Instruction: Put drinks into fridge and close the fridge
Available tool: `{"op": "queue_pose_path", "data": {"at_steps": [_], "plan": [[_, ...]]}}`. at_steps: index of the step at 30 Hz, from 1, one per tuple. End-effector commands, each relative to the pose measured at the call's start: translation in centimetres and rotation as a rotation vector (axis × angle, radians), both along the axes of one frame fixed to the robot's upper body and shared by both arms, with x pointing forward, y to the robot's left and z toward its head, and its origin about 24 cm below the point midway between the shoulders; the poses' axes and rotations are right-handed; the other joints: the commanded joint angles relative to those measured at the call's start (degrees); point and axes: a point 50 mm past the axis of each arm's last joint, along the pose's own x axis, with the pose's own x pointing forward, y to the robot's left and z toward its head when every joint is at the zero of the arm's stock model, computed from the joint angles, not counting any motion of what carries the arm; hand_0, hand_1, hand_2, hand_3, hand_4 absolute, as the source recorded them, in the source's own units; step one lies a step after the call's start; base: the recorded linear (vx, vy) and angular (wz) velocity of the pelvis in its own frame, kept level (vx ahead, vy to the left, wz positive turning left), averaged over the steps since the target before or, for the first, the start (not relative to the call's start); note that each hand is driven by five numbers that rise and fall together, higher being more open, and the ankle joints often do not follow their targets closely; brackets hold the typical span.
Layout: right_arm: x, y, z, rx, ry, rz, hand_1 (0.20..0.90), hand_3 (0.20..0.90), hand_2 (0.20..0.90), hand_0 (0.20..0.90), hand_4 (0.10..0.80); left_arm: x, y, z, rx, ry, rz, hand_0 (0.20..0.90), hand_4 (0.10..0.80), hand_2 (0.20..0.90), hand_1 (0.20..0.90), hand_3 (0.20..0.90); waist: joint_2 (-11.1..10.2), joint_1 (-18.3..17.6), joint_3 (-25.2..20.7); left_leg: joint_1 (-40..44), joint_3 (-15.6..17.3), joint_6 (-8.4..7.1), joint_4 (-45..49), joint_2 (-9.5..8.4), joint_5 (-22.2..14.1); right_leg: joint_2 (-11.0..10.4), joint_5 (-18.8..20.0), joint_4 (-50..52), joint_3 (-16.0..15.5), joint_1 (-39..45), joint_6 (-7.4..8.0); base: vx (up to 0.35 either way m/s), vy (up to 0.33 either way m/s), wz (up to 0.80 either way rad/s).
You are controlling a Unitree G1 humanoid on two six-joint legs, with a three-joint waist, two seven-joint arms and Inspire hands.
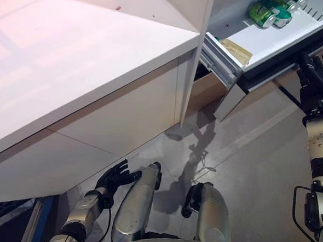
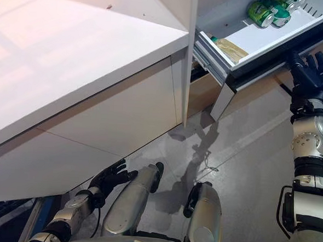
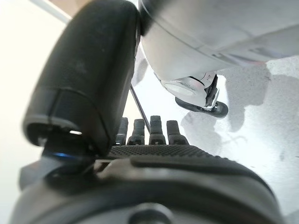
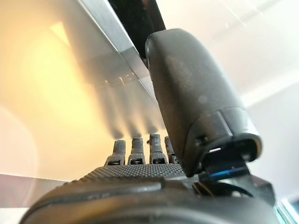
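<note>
The fridge drawer (image 1: 298, 32) stands pulled out at the upper right, white inside with a dark front edge. Green cans (image 1: 269, 12) lie in its far end, and they also show in the right eye view (image 2: 267, 11). My right hand (image 1: 316, 75) is open, its straight fingers against the drawer's dark front (image 2: 298, 44). In the right wrist view the fingers (image 4: 140, 151) reach toward the metal edge (image 4: 121, 51) of the front. My left hand (image 1: 114, 179) hangs open and empty low beside my leg, and its fingers (image 3: 149, 130) show relaxed in the left wrist view.
A long white counter (image 1: 71, 66) runs across the left, with white cabinet fronts (image 1: 111, 129) below. A tan packet (image 1: 235, 50) lies in the drawer's near end. Grey floor (image 1: 258, 160) lies open in front of the drawer. A dark crate (image 1: 2, 221) sits at the lower left.
</note>
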Motion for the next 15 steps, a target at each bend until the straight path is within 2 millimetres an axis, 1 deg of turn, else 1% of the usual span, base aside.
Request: {"op": "queue_pose_path", "data": {"at_steps": [1, 4, 9, 15], "plan": [[1.0, 4.2, 9.3, -0.209, -0.322, 0.168, 0.900, 0.900, 0.900, 0.900, 0.800, -6.1, 3.2, -2.0, 0.117, 0.200, -0.019, 0.900, 0.800, 0.900, 0.900, 0.900, -0.46, 4.32, -2.82, 5.15, 4.05, 6.76, -0.99, -1.65, -8.63, 3.37, 0.83, 0.55, -1.53, 2.85, -3.97, 0.000, 0.013, 0.12], [1.2, 4.4, 9.6, -0.231, -0.322, 0.147, 0.900, 0.900, 0.900, 0.900, 0.800, -6.3, 3.2, -2.1, 0.123, 0.202, -0.044, 0.900, 0.800, 0.900, 0.900, 0.900, -0.20, 5.00, -2.50, 5.48, 3.39, 6.30, -3.10, -1.62, -7.19, 3.01, 1.60, -0.96, -2.21, 3.48, -3.61, -0.007, 0.028, 0.20], [1.4, 4.6, 9.8, -0.251, -0.303, 0.123, 0.900, 0.900, 0.900, 0.900, 0.800, -6.2, 2.9, -2.1, 0.127, 0.192, -0.073, 0.900, 0.800, 0.900, 0.900, 0.900, 0.13, 5.19, -2.12, 6.03, 3.28, 5.82, -5.70, -1.22, -5.44, 2.93, 2.91, -2.89, -2.70, 3.75, -3.12, -0.033, 0.040, 0.16], [1.7, 4.8, 10.6, -0.266, -0.303, 0.107, 0.900, 0.900, 0.900, 0.900, 0.800, -4.9, 2.7, -1.6, 0.127, 0.150, -0.093, 0.900, 0.800, 0.900, 0.900, 0.900, 0.49, 4.33, -1.14, 6.44, 4.01, 5.51, -9.64, -0.31, -2.90, 3.55, 5.78, -6.60, -2.06, 2.98, -1.78, -0.088, 0.052, 0.04]]}}
